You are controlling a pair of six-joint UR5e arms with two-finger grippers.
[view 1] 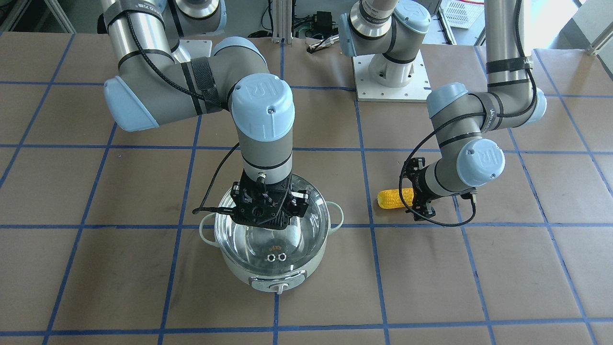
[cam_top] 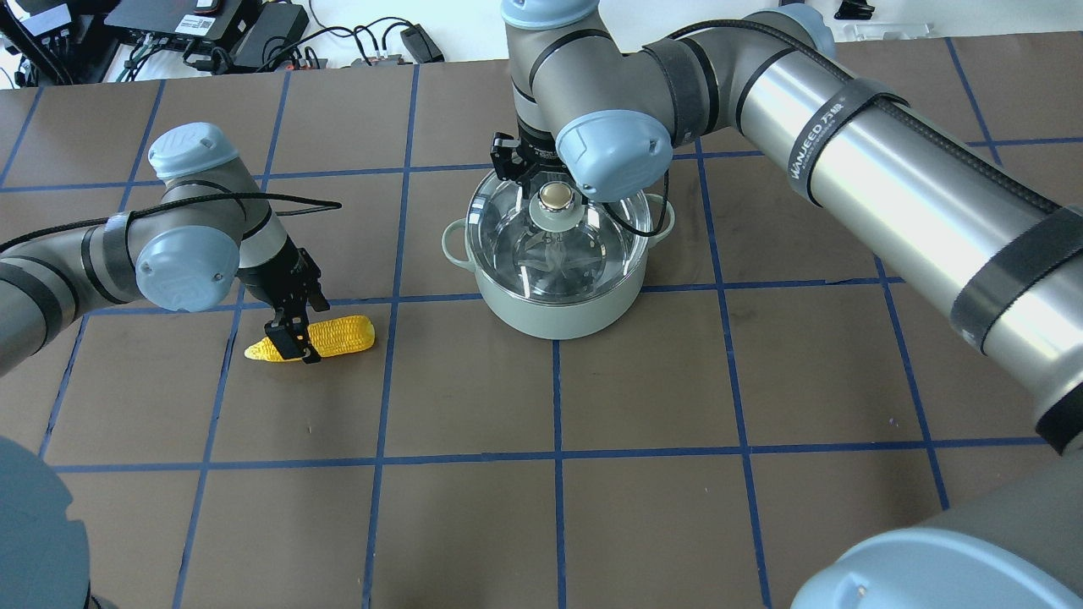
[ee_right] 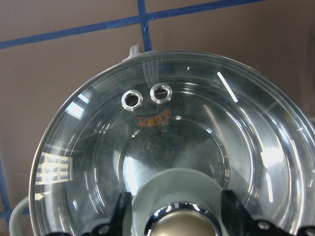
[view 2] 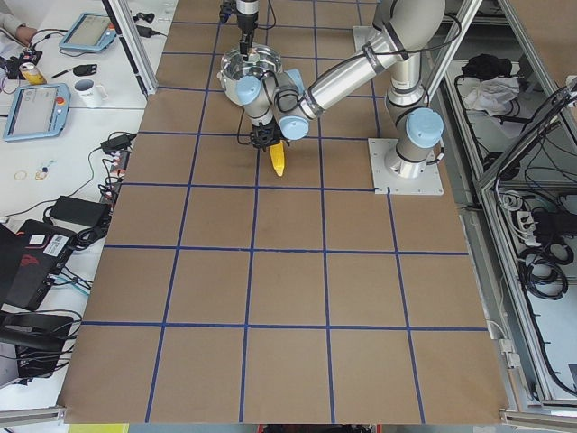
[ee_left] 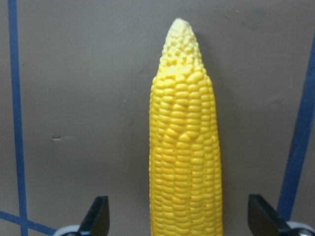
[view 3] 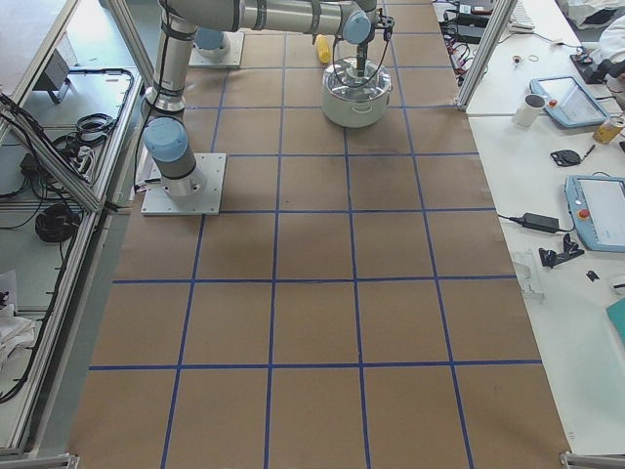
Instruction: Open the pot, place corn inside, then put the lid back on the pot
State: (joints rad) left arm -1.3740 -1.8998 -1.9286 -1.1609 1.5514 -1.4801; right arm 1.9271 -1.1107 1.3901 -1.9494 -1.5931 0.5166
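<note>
Left gripper [cam_top: 292, 342] is down at table level with its jaws wide, straddling the corn [cam_top: 334, 336] toward its thick end. There's a gap on both sides, so no grip. Corn lies flat on the table [cam_top: 474, 406], well left of the pot [cam_top: 558, 317]. Lid [cam_top: 516, 233] is seated on the pot. Right gripper [ee_right: 176, 214] is over it, jaws apart either side of the knob [cam_top: 556, 196], not clamped.

WANEED on the black strap [cam_top: 833, 118], well up from the right gripper [ee_right: 177, 212]; UR on the blue cap [view 1: 262, 98] just above it; orange print [ee_right: 152, 119] on the lid [ee_right: 236, 128], unreadable.
</note>
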